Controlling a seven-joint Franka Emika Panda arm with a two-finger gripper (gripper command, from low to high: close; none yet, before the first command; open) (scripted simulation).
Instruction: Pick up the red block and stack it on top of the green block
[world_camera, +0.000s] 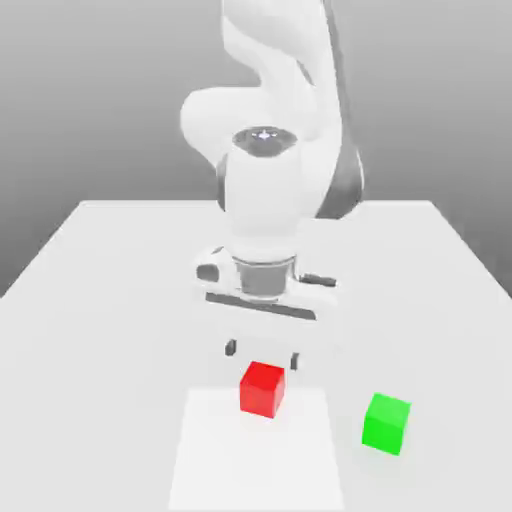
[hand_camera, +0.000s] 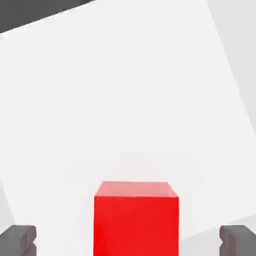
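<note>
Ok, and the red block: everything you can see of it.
The red block is a plain, solid-looking cube, evenly coloured, with no markings visible. It sits flat on the white patch, near its far edge, turned a little. In the exterior view it is left of the green block, apart from it. The open gripper hangs above it, fingers not touching it.

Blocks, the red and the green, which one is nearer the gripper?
The red block, on the white patch; the open gripper is right above it, while the green block sits off to one side.
</note>
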